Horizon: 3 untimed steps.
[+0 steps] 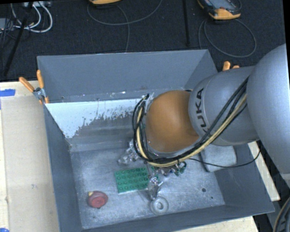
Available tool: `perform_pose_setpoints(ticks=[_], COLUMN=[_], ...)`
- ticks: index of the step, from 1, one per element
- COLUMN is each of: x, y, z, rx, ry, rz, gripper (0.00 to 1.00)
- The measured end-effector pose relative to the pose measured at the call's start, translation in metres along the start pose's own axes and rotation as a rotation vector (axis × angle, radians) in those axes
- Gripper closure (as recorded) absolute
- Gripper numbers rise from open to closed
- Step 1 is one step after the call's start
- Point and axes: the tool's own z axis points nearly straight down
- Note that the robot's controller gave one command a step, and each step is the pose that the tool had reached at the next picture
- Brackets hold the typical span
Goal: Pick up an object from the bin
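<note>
Grey metal bin (66, 195) seen from above, its floor scuffed, holding a few scattered things. The robot arm reaches in from the right of the frame.

At the lower left of the floor lies a small red round thing (97, 198), well apart from everything else.

Near the middle of the floor lies a flat green studded plate (130, 180), which looks like a toy building plate. It rests level on the metal. Just above it sits a small silvery thing (128, 158), too indistinct to name.

The gripper (154, 185) hangs below the arm's orange cover and loops of cable, down at the right edge of the green plate. From this angle I cannot tell whether it is open or closed, or whether it touches the plate. Nothing can be seen held in it.

Just below the gripper, near the bin's front wall, lies a small metal ring (158, 205).

To the right, partly under the arm, is a pale grey object (220, 157).

The green plate is probably light, stiff plastic, not fragile. Lying flat, it offers little height to grasp. The best hold is likely across two opposite edges. Its smooth sides may slip, and it may slide along the metal floor if nudged.
</note>
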Motion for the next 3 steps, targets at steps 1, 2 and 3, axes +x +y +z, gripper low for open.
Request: perform_pose_setpoints(ticks=[1, 2, 3], x=[-0.004, -0.005, -0.008], y=[-0.001, -0.004, -0.015], z=[-0.004, -0.119, -0.163], rx=[0.002, -0.001, -0.001], ry=[-0.01, 0.009, 0.012], rz=[0.002, -0.01, 0.039], gripper=[1.0, 1.0, 1.0])
